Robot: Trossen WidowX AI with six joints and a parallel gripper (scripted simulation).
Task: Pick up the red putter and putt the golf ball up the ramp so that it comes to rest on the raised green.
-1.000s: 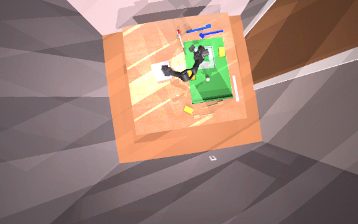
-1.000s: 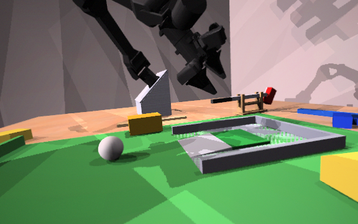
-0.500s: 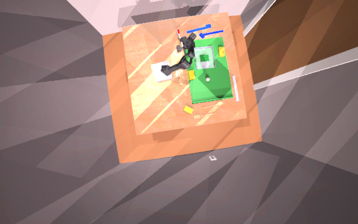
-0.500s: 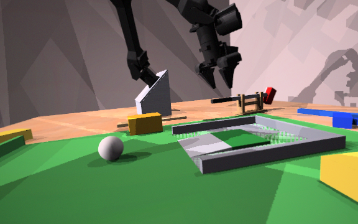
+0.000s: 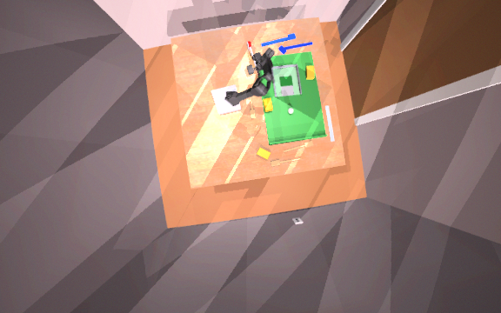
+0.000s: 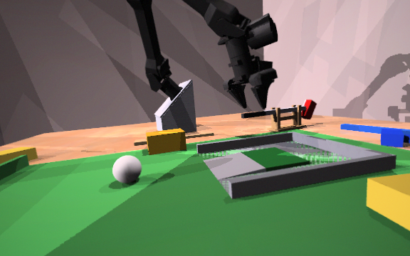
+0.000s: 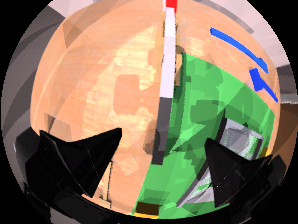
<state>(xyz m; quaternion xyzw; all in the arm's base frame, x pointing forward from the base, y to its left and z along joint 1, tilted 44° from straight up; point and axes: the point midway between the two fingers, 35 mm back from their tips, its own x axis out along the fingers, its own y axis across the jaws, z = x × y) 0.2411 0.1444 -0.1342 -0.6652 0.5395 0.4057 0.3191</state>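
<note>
The red putter, with red head (image 5: 249,43) (image 6: 309,109) (image 7: 171,5), pale shaft (image 7: 169,55) and dark grip (image 6: 253,114) (image 7: 162,130), lies across a small wooden stand (image 6: 278,120). My gripper (image 6: 254,107) (image 7: 165,137) is open and empty, pointing down above the dark grip end, which appears between the fingertips in the wrist view. The white golf ball (image 5: 290,111) (image 6: 127,169) rests on the green mat (image 5: 307,123) (image 6: 119,220), in front of the grey ramp (image 5: 287,89) (image 6: 228,166). The dark raised green (image 5: 285,81) (image 6: 276,157) is behind the ramp and bare.
Low grey walls (image 6: 315,178) edge the ramp and raised green. Yellow blocks (image 5: 268,104) (image 5: 310,72) (image 6: 166,141) stand on the mat; another yellow block (image 5: 263,153) is off it. Two blue putters (image 5: 278,41) (image 5: 298,46) (image 7: 237,45) lie beyond the mat, and a white bar (image 5: 330,123) beside it.
</note>
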